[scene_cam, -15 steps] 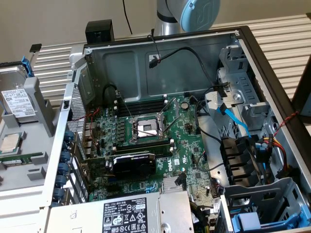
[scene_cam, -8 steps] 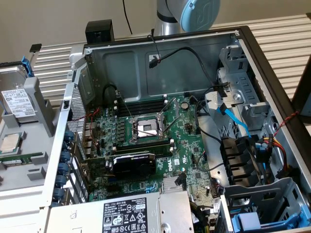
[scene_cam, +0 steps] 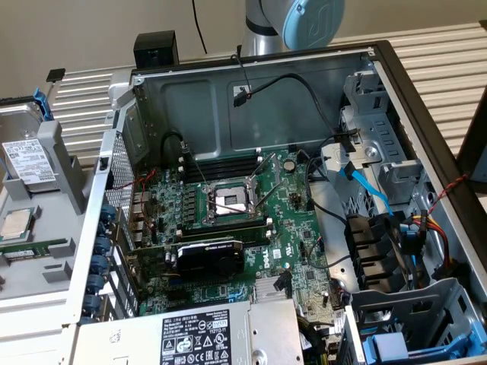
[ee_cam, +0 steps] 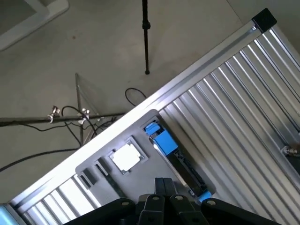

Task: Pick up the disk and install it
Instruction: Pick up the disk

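Slatted table [scene_cam: 449, 65] bears computer case [scene_cam: 251, 103] (open) and tray [scene_cam: 38, 304].

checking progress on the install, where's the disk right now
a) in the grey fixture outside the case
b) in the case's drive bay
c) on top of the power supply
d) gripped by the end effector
a: the disk, white label sideways, stands on edge in the grey fixture at the exterior view's left, outside the open computer case.
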